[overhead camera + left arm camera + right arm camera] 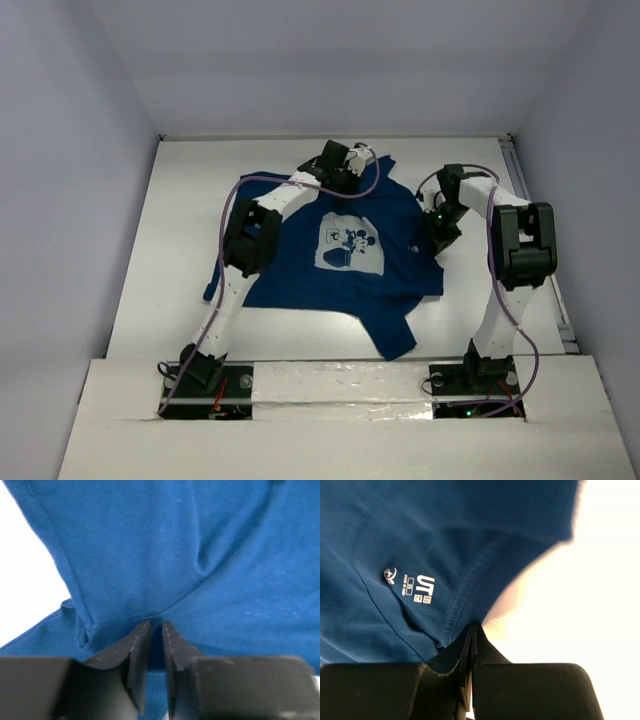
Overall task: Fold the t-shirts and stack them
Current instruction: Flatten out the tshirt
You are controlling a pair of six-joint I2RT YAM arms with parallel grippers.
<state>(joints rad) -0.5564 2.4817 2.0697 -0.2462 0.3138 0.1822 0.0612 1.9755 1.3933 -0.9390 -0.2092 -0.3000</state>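
The dark navy t-shirt (300, 275) lies spread but rumpled on the white table, print side up, with its pale cartoon print (351, 246) in the middle. My left gripper (348, 176) is at the shirt's far edge. In the left wrist view it (156, 626) is slightly open at a fold of blue cloth (200, 555). My right gripper (440, 238) is at the shirt's right edge. In the right wrist view it (472, 628) is shut on the ribbed collar (465, 590), beside the white printed size label (415, 587).
The white table (180, 250) is enclosed by pale walls at the left, back and right. A metal rail (520, 190) runs along the table's right edge. One sleeve (392, 335) trails toward the near edge between the two arm bases.
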